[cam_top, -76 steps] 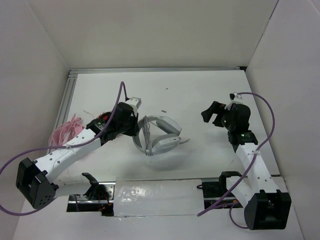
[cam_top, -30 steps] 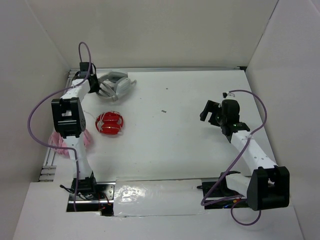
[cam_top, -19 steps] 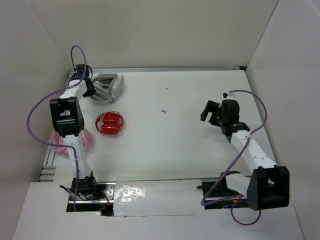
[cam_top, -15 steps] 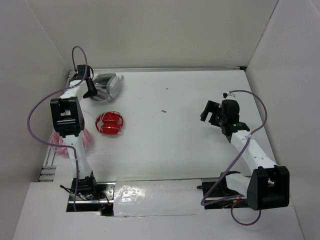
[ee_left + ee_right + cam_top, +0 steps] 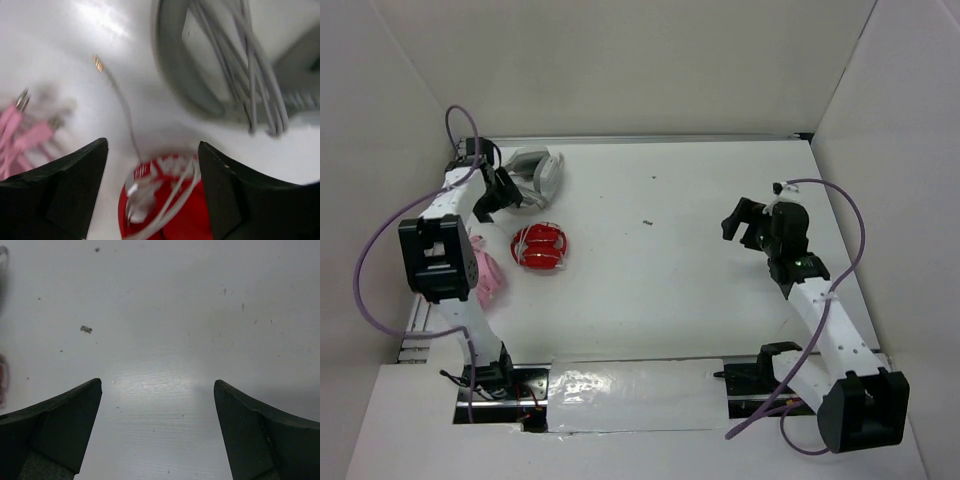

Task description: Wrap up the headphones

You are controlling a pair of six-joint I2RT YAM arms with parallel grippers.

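Carried the headphones (image 5: 538, 172) out of the centre to ten o'clock on the table (image 5: 670, 290) and let them go. Left gripper (image 5: 496, 196) drawn back to their seven o'clock, jaws spread on nothing, with the red rounded object (image 5: 542, 247) just below it and the pink object (image 5: 480, 270) at eight o'clock. Shows the cable (image 5: 250, 60) looped across the headband (image 5: 170, 65) in the wrist view. Looks like wrapping finished, bundle parked. Leaves the right gripper (image 5: 742, 222) gaping and empty at three o'clock, barely shifted.
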